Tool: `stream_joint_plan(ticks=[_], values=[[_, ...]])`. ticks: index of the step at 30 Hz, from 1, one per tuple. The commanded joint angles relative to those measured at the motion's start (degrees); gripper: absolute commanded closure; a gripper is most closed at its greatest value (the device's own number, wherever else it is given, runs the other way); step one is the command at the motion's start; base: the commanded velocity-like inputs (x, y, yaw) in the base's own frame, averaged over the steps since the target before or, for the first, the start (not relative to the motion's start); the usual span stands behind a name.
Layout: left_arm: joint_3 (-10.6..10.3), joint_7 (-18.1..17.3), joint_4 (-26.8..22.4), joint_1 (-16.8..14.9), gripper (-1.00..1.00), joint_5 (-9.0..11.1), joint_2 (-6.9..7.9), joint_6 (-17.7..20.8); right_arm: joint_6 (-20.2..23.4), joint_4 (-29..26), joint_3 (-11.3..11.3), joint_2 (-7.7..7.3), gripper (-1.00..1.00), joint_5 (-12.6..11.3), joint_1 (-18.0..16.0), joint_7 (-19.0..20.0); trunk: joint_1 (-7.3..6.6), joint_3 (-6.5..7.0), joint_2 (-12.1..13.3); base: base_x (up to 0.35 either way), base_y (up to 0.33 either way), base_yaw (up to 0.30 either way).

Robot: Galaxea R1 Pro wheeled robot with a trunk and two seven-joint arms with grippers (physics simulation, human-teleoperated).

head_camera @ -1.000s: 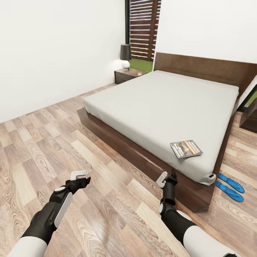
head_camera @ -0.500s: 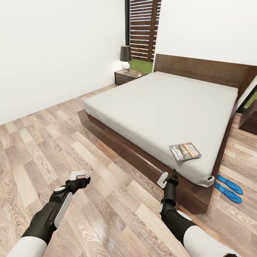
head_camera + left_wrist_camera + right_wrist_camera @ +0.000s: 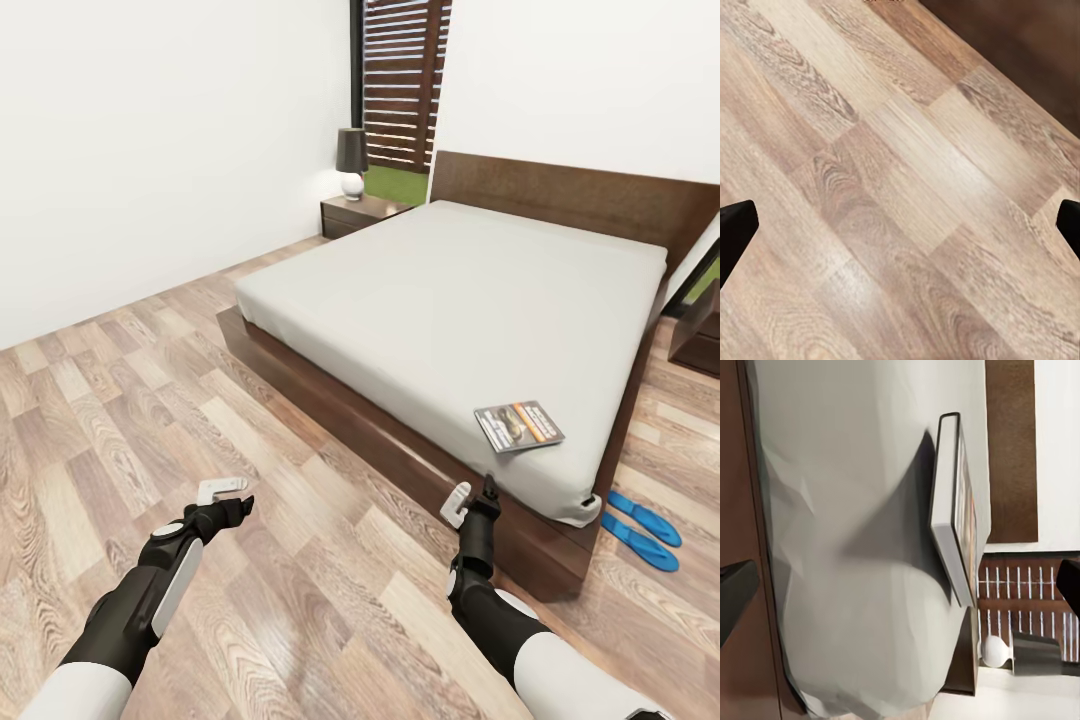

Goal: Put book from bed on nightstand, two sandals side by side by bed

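From the head camera, the book [image 3: 519, 426] is a fairly thick hardcover with a dark cover, an orange band and a greyish picture. It lies flat on the bed's [image 3: 450, 290] grey mattress by the near corner, just beyond the right end effector [image 3: 471, 497], which hangs before the dark frame with fingers spread and nothing held. The two blue sandals [image 3: 640, 530] lie side by side on the floor [image 3: 120, 420] past that corner, to the end effector's right. The left end effector [image 3: 224, 492] hangs open and empty over bare planks, well apart from the bed. A nightstand [image 3: 355, 211] carrying a lamp [image 3: 351, 162] stands far beyond; another is cut off at the frame's edge.

The left wrist camera shows wood floor [image 3: 892, 195] between two dark fingertips [image 3: 735, 229] set wide apart.

The right wrist camera sees the book [image 3: 954, 510] edge-on upon the mattress [image 3: 847, 540], straight ahead of the widely parted fingers; its cover lettering is unreadable.
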Motion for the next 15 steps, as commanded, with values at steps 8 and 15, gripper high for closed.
stream_joint_plan(ticks=[8,15], values=[[-0.2,0.47,-0.08,-0.02,-1.0,0.57,0.07,0.21,0.52,0.03,0.14,0.0,-1.0,0.33,-0.04,-0.13,0.0,-0.04,-0.02,0.081,-0.054,0.0],[-0.2,0.47,-0.08,-0.02,-1.0,0.57,0.07,0.23,0.5,0.03,0.14,0.08,-1.0,0.33,-0.04,-0.13,0.0,-0.04,-0.02,0.016,-0.035,0.0]])
